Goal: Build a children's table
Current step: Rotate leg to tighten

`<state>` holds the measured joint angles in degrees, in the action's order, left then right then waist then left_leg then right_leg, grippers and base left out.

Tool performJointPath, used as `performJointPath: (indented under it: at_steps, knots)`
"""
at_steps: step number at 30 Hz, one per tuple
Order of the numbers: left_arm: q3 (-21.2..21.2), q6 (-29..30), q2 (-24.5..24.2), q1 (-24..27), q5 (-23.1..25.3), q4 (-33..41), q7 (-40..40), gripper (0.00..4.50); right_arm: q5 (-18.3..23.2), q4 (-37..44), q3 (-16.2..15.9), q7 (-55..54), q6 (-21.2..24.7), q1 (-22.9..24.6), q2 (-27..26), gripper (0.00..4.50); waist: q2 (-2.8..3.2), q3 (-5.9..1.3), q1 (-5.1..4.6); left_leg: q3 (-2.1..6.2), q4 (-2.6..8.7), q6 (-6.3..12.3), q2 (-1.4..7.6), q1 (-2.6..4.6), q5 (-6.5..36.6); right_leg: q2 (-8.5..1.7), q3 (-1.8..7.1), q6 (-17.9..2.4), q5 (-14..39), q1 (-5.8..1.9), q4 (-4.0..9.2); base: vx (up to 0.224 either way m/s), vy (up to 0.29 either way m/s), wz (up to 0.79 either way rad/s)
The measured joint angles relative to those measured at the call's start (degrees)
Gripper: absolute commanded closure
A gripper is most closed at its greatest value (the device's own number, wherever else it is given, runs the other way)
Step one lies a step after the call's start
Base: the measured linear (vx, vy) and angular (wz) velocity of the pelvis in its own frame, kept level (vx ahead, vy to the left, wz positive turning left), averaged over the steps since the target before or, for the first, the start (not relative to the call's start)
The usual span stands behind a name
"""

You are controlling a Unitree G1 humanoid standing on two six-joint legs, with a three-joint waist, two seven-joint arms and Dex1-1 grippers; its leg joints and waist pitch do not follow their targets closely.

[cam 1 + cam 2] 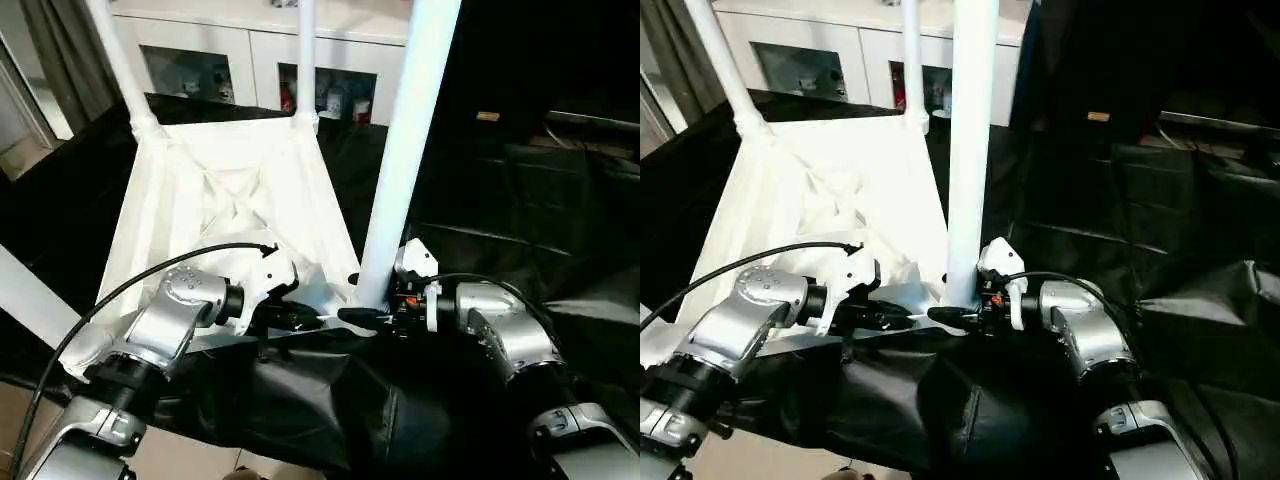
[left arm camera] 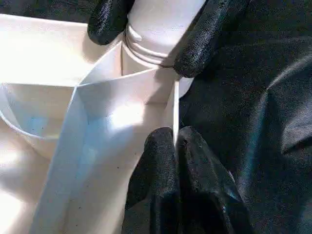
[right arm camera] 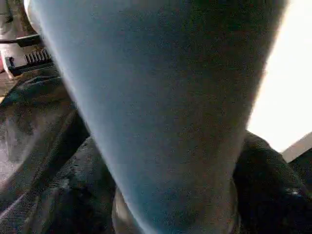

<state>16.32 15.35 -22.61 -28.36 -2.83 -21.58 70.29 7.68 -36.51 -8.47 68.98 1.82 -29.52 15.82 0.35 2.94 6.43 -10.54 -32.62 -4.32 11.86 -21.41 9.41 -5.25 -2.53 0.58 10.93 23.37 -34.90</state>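
Right gripper clasps near leg's base at upturned children's table on black cloth; left gripper pinches rim. Likely light, stiff, slick plastic: best gripped low by socket.

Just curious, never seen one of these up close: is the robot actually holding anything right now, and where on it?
Yes. The right gripper clasps the near leg at its base; the left gripper pinches the tabletop's rim beside it.
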Motion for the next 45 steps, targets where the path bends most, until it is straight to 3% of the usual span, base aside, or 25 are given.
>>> performJointPath:
  at_steps: [9, 13, 17, 21, 24, 25, 26, 27, 30, 33, 36, 45]
  knots:
    - [0.0, 0.5, 0.7, 0.1, 0.1, -0.1, -0.6, 4.5, 0.7, 2.7, 0.7, -2.4, 0.3, 2.8, -0.9, 1.86, 0.11, -0.01, 0.09, 0.04, -0.05, 0.0, -0.01, 0.04, 0.0, -0.01, 0.03, 0.0, 0.0, -0.02, -0.04, 0.0, 0.0, 0.0]
    - [-1.5, 0.4, 5.9, -2.4, 2.4, -5.3, -11.0, 4.5, -0.8, -1.5, 5.4, -19.8, -0.2, 1.6, -6.2, 1.86, 0.37, -0.09, -0.76, 0.04, -0.11, -0.01, -0.05, 0.5, 0.0, -0.01, 0.17, -0.2, -0.1, -0.35, -0.07, 0.0, 0.0, 0.0]
    - [-2.1, 0.4, 9.3, -4.8, 3.2, -9.6, -17.5, 4.5, -1.8, -4.3, 7.3, -31.7, 0.0, -0.3, -9.7, 1.86, 0.79, -0.23, -1.38, 0.08, -0.09, -0.01, -0.08, 0.54, 0.0, -0.01, 0.17, 0.1, 0.0, -0.42, -0.05, 0.0, 0.0, 0.0]
    - [-2.5, 0.4, 13.1, -7.3, 4.4, -13.5, -24.0, 4.5, -3.1, -7.9, 9.1, -43.7, 0.1, -3.4, -12.7, 1.86, 1.06, -0.35, -1.45, 0.09, -0.07, -0.02, -0.09, 0.53, 0.0, -0.01, 0.17, 0.1, 0.0, -0.41, -0.05, 0.0, 0.0, 0.0]
    - [-2.9, 0.4, 14.2, -8.2, 4.8, -14.9, -25.6, 4.5, -3.6, -9.9, 9.4, -46.3, -0.8, -4.6, -13.4, 1.86, 1.1, -0.4, -1.31, 0.11, -0.04, -0.01, -0.09, 0.49, 0.0, -0.01, 0.15, 0.1, 0.0, -0.4, -0.05, 0.0, 0.0, 0.0]
    - [-3.0, 0.3, 14.3, -8.2, 4.8, -15.0, -25.6, 4.5, -3.7, -10.0, 9.6, -46.4, -1.1, -4.7, -13.5, 1.86, 1.1, -0.41, -1.29, 0.11, -0.04, -0.01, -0.09, 0.46, 0.0, -0.01, 0.15, 0.0, 0.0, -0.39, -0.05, 0.0, 0.0, 0.0]
    - [-3.0, 0.3, 14.3, -8.2, 4.8, -15.0, -25.6, 4.5, -3.7, -10.2, 9.8, -46.3, -1.4, -4.7, -13.6, 1.3, 1.12, -0.42, -1.29, 0.11, -0.04, -0.01, -0.09, 0.45, 0.0, -0.01, 0.16, -0.1, -0.1, -0.39, -0.05, 0.0, 0.0, 0.0]
    - [-3.0, 0.2, 14.3, -8.2, 4.8, -14.9, -25.6, 4.5, -3.7, -10.2, 9.9, -46.1, -1.4, -4.7, -13.6, 1.16, 1.14, -0.43, -1.3, 0.11, -0.04, -0.01, -0.09, 0.45, 0.0, -0.01, 0.16, -0.1, -0.1, -0.4, -0.04, 0.0, 0.0, 0.0]
    - [-3.1, -0.5, 13.2, -8.1, 4.8, -14.8, -24.8, 4.5, -3.5, -9.9, 9.9, -42.6, -1.4, -4.5, -13.5, 1.07, 1.11, -0.44, -1.44, 0.11, -0.04, -0.01, -0.08, 0.41, 0.0, -0.01, 0.14, -0.1, -0.1, -0.35, -0.04, 0.0, 0.0, 0.0]
    - [-3.1, -1.3, 11.5, -7.1, 4.7, -13.5, -22.1, 4.5, -3.5, -9.5, 9.1, -37.4, -2.1, -4.1, -12.4, 0.68, 1.11, -0.44, -1.6, 0.11, 0.01, -0.01, -0.03, 0.39, 0.0, 0.03, 0.1, -0.1, -0.1, -0.29, -0.04, 0.0, 0.0, 0.0]
    - [-3.0, -2.2, 8.5, -5.1, 4.0, -10.9, -17.2, 4.5, -2.5, -7.5, 7.2, -27.8, -1.9, -2.8, -9.9, 0.68, 1.11, -0.44, -1.7, 0.13, 0.09, -0.01, -0.01, 0.37, 0.0, 0.07, 0.07, 0.0, -0.1, -0.24, -0.03, 0.0, 0.0, 0.0]
    - [-1.3, -1.1, 2.6, -1.5, 0.2, -4.4, -3.4, 4.5, -0.7, -1.4, 1.6, -7.6, -0.1, -0.4, -3.5, 0.68, 1.12, -0.43, -0.65, 0.01, 0.07, 0.04, -0.02, 0.01, 0.0, 0.02, -0.03, -0.1, 0.0, 0.0, 0.07, 0.0, 0.0, 0.0]
